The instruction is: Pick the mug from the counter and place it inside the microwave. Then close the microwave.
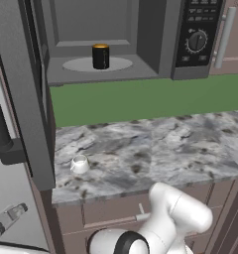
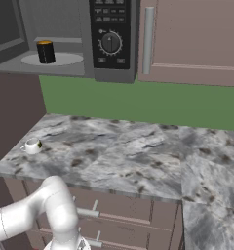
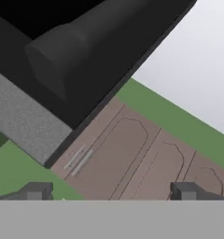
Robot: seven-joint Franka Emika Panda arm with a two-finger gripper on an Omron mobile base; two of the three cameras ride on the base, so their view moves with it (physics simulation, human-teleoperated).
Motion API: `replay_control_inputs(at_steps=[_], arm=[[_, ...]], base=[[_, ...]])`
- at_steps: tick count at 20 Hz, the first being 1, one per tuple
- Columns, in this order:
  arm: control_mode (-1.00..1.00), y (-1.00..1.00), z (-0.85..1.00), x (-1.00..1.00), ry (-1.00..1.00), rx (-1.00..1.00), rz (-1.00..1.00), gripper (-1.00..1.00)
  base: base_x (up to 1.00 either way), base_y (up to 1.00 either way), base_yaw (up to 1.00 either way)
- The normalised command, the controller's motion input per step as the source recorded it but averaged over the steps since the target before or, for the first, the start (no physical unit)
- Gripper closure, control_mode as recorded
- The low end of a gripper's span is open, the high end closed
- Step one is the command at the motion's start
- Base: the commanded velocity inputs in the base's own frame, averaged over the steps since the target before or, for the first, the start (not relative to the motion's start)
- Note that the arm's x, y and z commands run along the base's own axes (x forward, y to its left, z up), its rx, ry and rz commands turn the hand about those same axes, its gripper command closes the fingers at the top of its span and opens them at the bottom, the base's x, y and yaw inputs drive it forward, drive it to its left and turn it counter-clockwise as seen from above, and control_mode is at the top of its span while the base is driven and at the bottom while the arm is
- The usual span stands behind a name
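The small black cylindrical mug with an orange-tan rim (image 1: 100, 56) stands upright on the round grey turntable (image 1: 79, 64) inside the large dark grey microwave (image 1: 155, 34), near the middle of the plate and apart from the cavity walls. So the placing looks done, and what remains, by my judgement, is the door. The mug would likely be stiff, fairly light and smooth-sided, best taken across its body or by the side handle, though from here I cannot tell which way the handle points. It needs no more handling, only care that the closing door does not jolt it.

The black-windowed microwave door with its dark bar handle (image 1: 2, 134) hangs wide open at the left, swung out over the edge of the grey-and-white marbled stone bench (image 1: 155, 149). In the hand view the bar handle (image 3: 62, 51) sits close ahead and above, seen at a steep tilt. The gripper (image 3: 111, 191) has its fingers (image 3: 35, 190) spread wide and holding nothing. The door is rigid and hinged; a push on its outer face or on the handle should swing it shut.

Around this: a small white cup (image 1: 80, 164) rests on the bench near its left front edge, close under the door's sweep, and could be in the way if the arm cuts low. A black control panel with a dial (image 1: 197, 34) flanks the cavity. Brown cabinets (image 2: 192, 39) stand to its right, brown drawer fronts with silver handles (image 2: 133, 215) below.
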Motion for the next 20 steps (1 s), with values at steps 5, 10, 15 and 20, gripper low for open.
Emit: replay_control_inputs(at_steps=[5,10,15,20], arm=[[-1.00,0.20,-0.19,0.06,0.03,0.00,-0.14,-1.00],[-1.00,0.19,-0.06,0.15,0.09,-0.03,-0.10,-1.00],[-1.00,0.19,0.00,0.28,0.16,-0.05,-0.07,-1.00],[-1.00,0.19,-0.03,0.24,0.17,-0.04,-0.07,-1.00]], base=[[0.00,0.00,0.00],[0.00,0.00,0.00],[0.00,0.00,0.00],[0.00,0.00,0.00]])
